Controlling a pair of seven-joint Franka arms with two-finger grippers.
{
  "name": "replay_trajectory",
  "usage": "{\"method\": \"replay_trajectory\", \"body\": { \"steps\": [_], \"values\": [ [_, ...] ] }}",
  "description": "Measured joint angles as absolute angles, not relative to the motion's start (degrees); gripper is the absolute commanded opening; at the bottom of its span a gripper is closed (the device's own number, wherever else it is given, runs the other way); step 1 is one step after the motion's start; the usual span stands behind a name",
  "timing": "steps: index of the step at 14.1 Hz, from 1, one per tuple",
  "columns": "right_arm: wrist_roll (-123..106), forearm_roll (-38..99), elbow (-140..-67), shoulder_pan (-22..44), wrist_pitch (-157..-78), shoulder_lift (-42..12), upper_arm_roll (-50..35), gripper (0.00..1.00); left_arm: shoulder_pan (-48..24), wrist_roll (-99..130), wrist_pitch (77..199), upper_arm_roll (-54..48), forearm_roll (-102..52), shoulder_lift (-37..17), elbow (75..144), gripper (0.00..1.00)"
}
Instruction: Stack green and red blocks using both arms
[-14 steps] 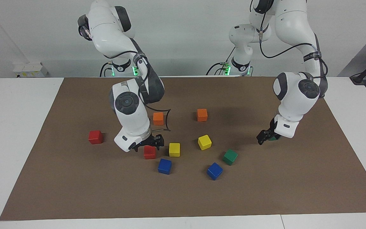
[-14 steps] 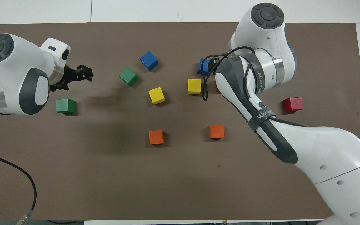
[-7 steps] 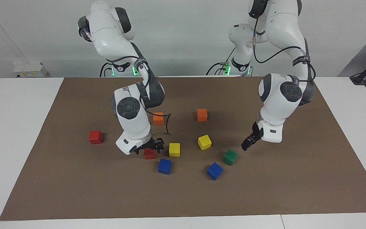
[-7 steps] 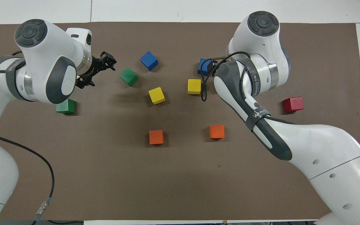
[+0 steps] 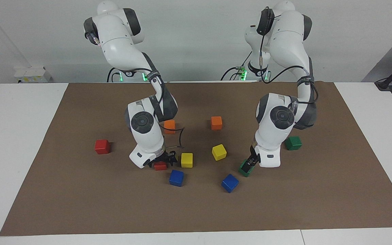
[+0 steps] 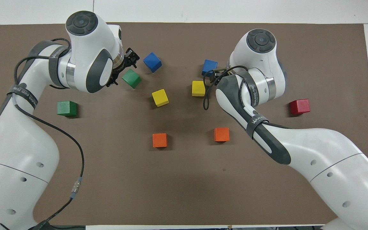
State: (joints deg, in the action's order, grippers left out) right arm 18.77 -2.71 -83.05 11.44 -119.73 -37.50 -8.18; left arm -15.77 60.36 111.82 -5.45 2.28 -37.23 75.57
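Brown matting (image 5: 80, 204) covers the white worktop (image 5: 12, 136) before a pale wall, where the wide-open left gripper (image 5: 250, 162) is above one green block (image 5: 245, 169) and the wide-open right gripper (image 5: 162, 160) one red block (image 5: 160, 166).

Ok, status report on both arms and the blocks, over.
Left end effector open, still above green block. Right end effector open, low over red block. Nothing stacked. Yellow block sits beside that red block.

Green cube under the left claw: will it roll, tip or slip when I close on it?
The green cube sits flat on the brown mat, so it likely won't roll or tip. It looks rigid, a solid block. Its glossy faces may slip in the left claw, and it lies turned relative to its neighbours, so an off-square pinch might twist it.
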Motion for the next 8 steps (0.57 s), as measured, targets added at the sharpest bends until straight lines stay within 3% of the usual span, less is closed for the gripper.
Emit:
{"method": "replay_trajectory", "body": {
  "steps": [2,4,5,7,8],
  "values": [
    [18.8,-2.7,-84.3,11.4,-120.9,-37.1,-8.2,0.99,-16.1,60.9,111.7,-5.2,2.4,-37.8,74.8,1.0],
    [18.8,-2.7,-86.0,11.3,-122.1,-36.6,-8.2,0.89,-16.1,62.4,111.8,-5.1,2.4,-37.8,74.7,1.0],
    [18.8,-2.7,-86.5,11.2,-122.3,-36.4,-8.1,0.67,-16.2,63.1,111.9,-5.1,2.4,-37.9,74.7,1.0],
    [18.8,-2.7,-87.2,11.0,-122.4,-36.0,-8.1,0.05,-16.6,63.7,112.8,-5.2,2.4,-38.2,74.8,1.0],
    [18.8,-2.7,-87.4,10.9,-122.4,-35.9,-8.1,0.0,-16.8,63.9,113.5,-5.1,2.6,-38.4,74.9,1.0]
  ]
}}
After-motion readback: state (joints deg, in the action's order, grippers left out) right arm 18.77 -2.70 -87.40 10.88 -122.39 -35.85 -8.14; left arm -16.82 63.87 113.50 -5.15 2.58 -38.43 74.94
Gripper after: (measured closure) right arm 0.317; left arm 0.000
